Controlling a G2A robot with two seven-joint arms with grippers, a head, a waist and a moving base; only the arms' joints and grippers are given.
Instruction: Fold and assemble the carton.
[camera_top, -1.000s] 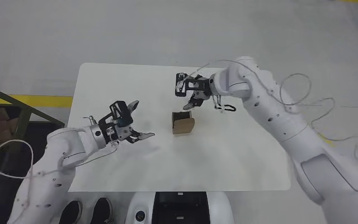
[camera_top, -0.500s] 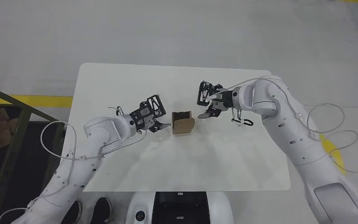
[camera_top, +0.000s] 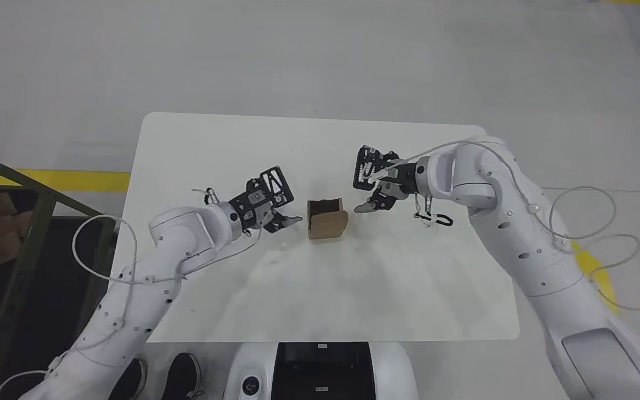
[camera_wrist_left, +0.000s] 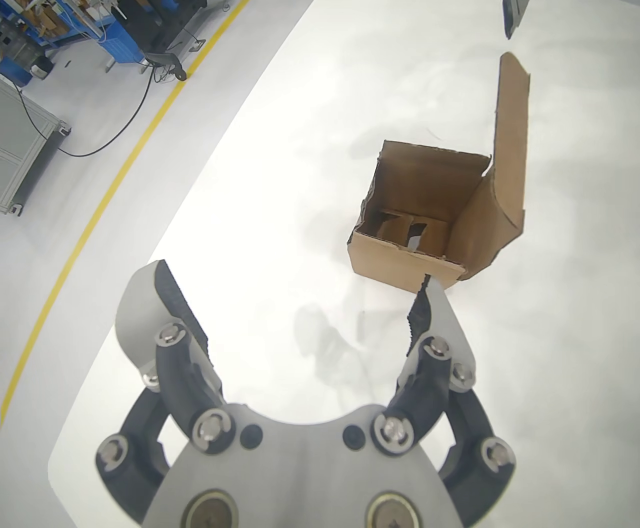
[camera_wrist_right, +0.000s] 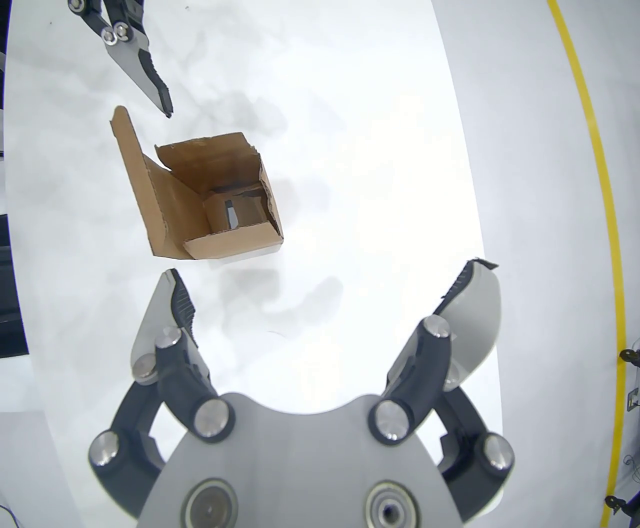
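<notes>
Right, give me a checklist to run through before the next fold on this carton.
1. Left gripper open, empty: ok.
2. Right gripper open, empty: ok.
3. Carton upright on the table, between the grippers: ok.
4. Lid flap folded down: not ok, it stands up.
5. Bottom flaps locked: cannot tell, a slit shows in the floor.
6. Left fingertip clear of the carton's corner: cannot tell.
</notes>
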